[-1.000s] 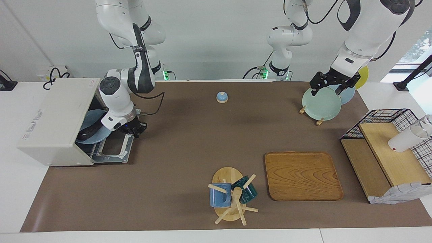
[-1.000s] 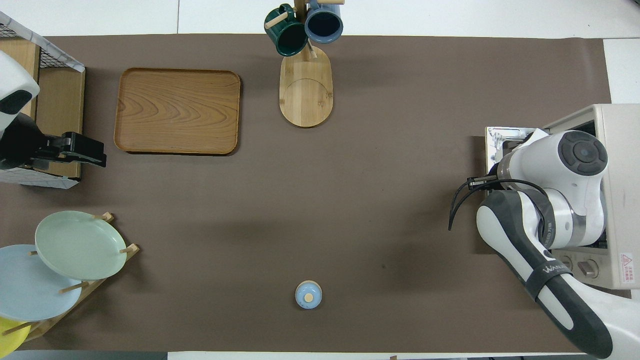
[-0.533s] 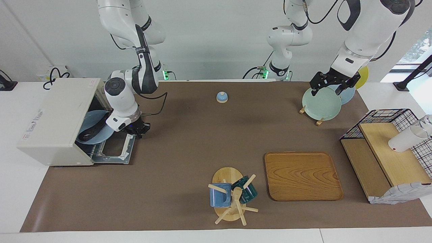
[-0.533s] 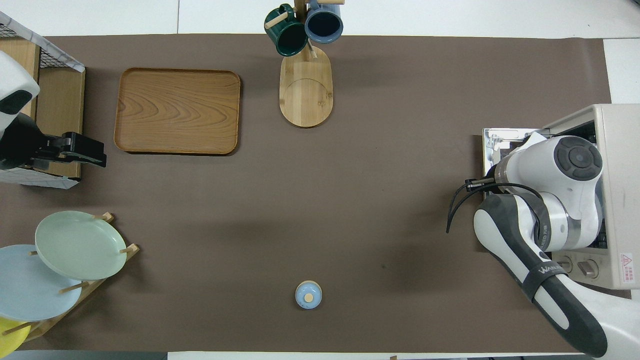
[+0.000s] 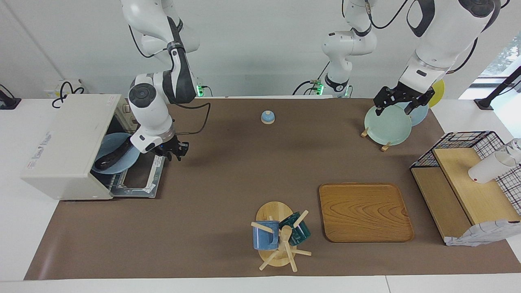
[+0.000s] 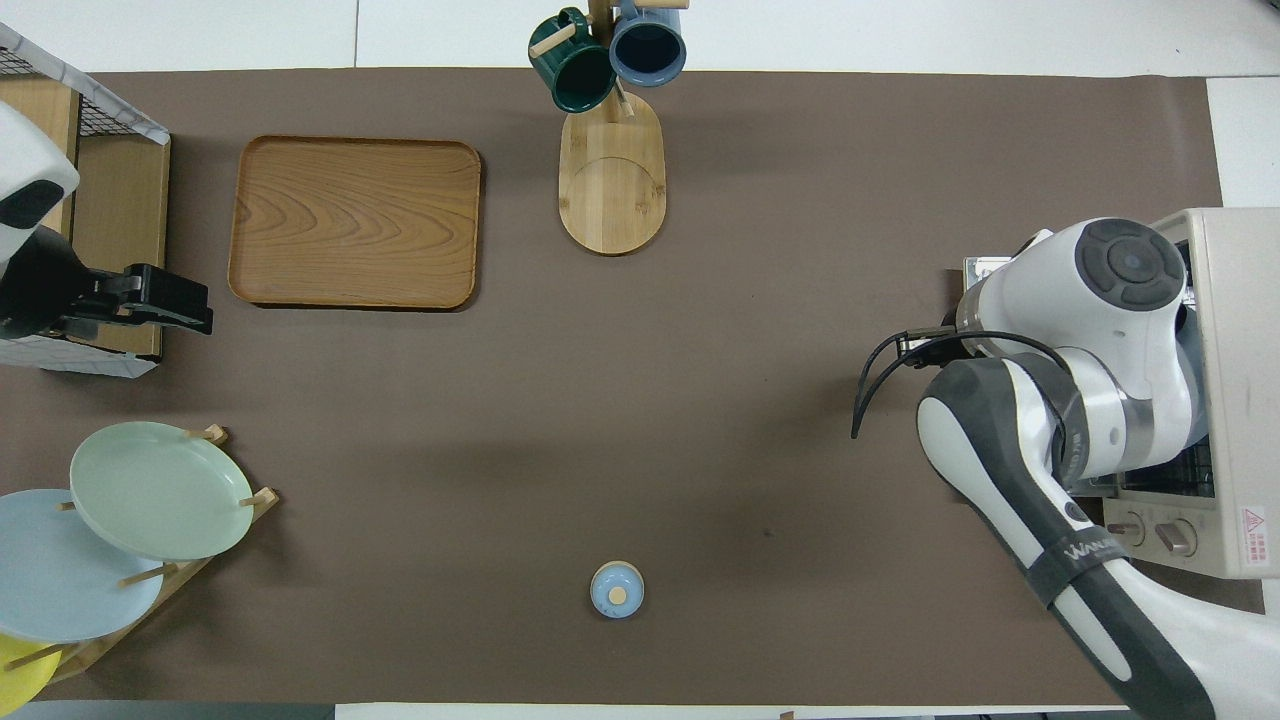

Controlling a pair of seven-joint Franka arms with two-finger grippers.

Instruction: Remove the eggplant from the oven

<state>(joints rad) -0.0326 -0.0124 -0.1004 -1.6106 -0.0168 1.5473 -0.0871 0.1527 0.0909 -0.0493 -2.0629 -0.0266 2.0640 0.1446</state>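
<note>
The white oven [image 5: 65,142] stands at the right arm's end of the table, its door [image 5: 138,179] folded down flat in front of it. Inside, the dark eggplant [image 5: 116,156] lies on a blue plate [image 5: 106,145] on the rack. My right gripper [image 5: 176,151] hangs just over the door's free edge, clear of the eggplant, open and holding nothing. In the overhead view the right arm covers the oven [image 6: 1235,330] mouth and hides the eggplant. My left gripper [image 5: 399,106] waits open high by the wire basket.
A plate rack [image 6: 150,560] stands near the left arm's base. A wire basket with wooden shelves [image 5: 464,183] fills that end. A wooden tray [image 5: 364,211] and a mug stand [image 5: 279,238] lie farther from the robots. A small blue bell [image 5: 267,117] sits close to them.
My right gripper has drawn back from the oven's mouth, past the door's edge toward the table's middle, and its fingers have parted. The left arm has not moved.
</note>
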